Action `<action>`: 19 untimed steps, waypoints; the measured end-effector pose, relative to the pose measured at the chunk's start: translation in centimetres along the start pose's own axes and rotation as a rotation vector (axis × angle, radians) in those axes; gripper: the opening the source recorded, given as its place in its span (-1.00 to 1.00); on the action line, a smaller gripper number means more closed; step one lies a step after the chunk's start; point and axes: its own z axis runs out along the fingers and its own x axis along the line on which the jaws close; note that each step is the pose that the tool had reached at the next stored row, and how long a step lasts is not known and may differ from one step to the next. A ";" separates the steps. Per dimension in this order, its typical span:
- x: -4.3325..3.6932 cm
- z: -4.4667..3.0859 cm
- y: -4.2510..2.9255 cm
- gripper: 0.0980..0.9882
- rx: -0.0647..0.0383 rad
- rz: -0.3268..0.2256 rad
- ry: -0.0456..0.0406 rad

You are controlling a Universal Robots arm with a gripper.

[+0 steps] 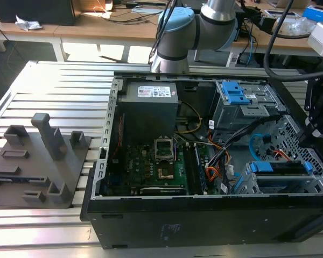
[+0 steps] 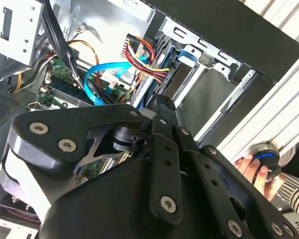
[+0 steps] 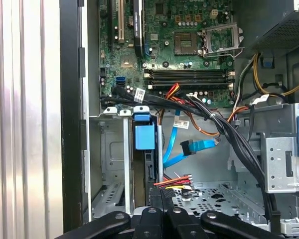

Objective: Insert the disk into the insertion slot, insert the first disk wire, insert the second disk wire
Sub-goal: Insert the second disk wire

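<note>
The disk, framed in blue, lies inside the insertion slot, a low perforated cage at the case's front on the exterior view's right. In the first wrist view the disk shows edge-on with its blue handle at the slot's mouth. My gripper is shut, fingers pressed together, tips in the air above the case's front rim. A red, yellow and black wire bundle lies lower, by the disk's end. It is not held. A blue flat wire hangs loose beside the disk, its end free. My gripper also fills much of the second wrist view.
Black cable bundles cross above the cage. A taller grey bay with blue latches stands behind it. The motherboard covers the case floor. A grey fixture sits outside the case. A person's hand rests by the case edge.
</note>
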 end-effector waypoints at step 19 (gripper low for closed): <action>-0.99 0.19 4.55 -0.98 0.000 0.000 0.0000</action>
